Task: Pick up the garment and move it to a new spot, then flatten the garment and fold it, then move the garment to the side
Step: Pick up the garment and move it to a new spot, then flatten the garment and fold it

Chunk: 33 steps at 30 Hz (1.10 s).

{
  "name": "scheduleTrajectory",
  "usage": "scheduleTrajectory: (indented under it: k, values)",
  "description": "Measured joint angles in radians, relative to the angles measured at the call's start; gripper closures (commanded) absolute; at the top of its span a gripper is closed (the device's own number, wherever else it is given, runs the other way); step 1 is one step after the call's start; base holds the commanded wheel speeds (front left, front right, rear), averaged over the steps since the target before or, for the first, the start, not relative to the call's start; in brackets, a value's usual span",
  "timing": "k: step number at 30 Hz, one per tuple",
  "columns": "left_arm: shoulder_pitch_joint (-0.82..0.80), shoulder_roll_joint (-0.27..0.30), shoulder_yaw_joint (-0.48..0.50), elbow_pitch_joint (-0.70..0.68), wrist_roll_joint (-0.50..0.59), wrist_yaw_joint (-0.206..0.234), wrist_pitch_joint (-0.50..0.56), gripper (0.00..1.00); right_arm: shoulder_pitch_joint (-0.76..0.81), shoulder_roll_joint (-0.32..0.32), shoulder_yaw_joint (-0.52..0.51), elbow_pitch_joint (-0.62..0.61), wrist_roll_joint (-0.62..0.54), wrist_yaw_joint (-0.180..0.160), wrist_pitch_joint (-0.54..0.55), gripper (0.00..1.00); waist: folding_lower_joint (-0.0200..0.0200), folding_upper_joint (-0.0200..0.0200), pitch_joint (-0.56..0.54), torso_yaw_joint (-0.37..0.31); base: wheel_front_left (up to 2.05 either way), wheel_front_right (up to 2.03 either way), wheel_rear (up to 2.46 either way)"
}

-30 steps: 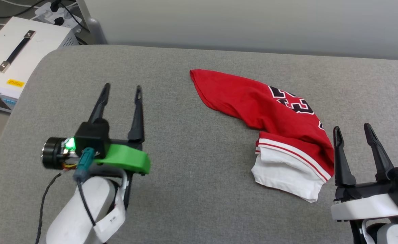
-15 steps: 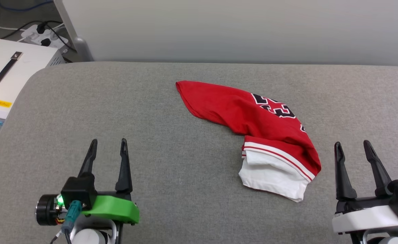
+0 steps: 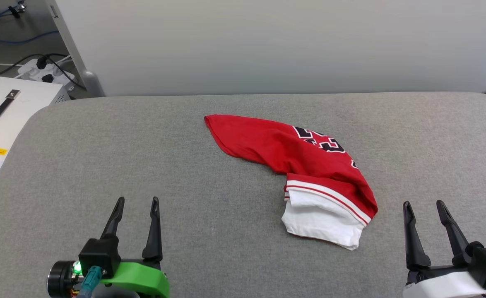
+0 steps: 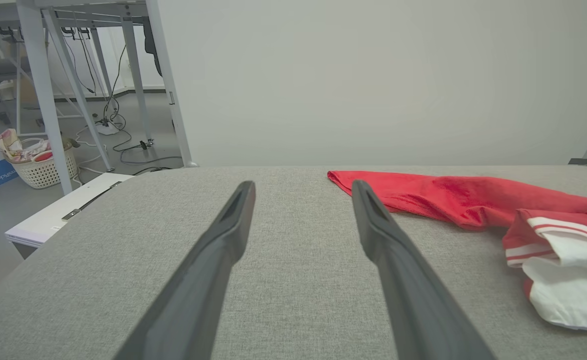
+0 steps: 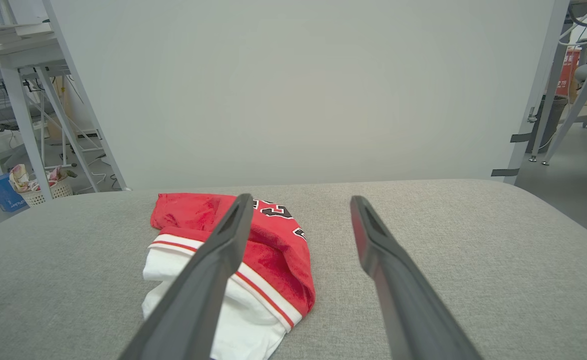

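- The garment, a red jersey with a black, white-edged number print, is pictured lying crumpled on the grey fabric-covered table, a little right of the middle.
- Its red body is drawn out toward the far left and ends in a corner. A white sleeve with red-white striped trim is bunched at the near right end.
- The print is partly folded over, and its figures cannot be fully read.
- The left gripper is seen at the lower left of the head view, its 2 dark fingers spread wide with nothing held between them. It is poised over bare table, well apart from the garment.
- The right gripper is seen at the lower right, likewise spread wide and empty. It is near the sleeve end, to its right, and is not touching the cloth.
- In the left wrist view, the garment is shown mostly to the right of both fingers. In the right wrist view, part of it is hidden behind the finger on that view's left.
- A white case with a black handle is seen beside the table's far left corner, with a power strip and cables on the floor behind it.
- A pale wall panel is set behind the table's far edge.
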Motion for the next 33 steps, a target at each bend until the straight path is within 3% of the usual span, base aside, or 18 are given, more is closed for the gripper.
scheduleTrajectory:
  k: [12, 25, 31, 33]
  values:
    - [0.021, -0.033, 0.049, 0.031, 0.042, -0.043, 0.0, 0.0, 0.017, 0.0, 0.0, 0.013, 0.009, 0.0, 0.0, 0.0, 0.0, 0.0, -0.015, 0.007, 0.0, 0.0, 0.0]
    - [0.021, -0.052, 0.072, 0.048, 0.064, -0.061, 0.0, 0.0, 0.018, 0.0, 0.002, 0.012, 0.009, 0.0, 0.0, 0.0, 0.0, 0.0, -0.016, 0.013, 0.0, 0.0, 0.0]
    - [0.021, -0.055, 0.081, 0.05, 0.067, -0.062, 0.0, 0.0, -0.022, -0.002, 0.017, -0.087, 0.019, 0.0, 0.0, 0.0, 0.0, 0.0, -0.011, 0.015, 0.0, 0.0, 0.0]
    - [0.02, -0.057, 0.082, 0.048, 0.071, -0.064, 0.0, 0.0, -0.084, -0.035, 0.024, -0.135, 0.027, 0.0, 0.0, 0.0, 0.0001, 0.0, -0.003, 0.017, 0.0, 0.0, 0.0]
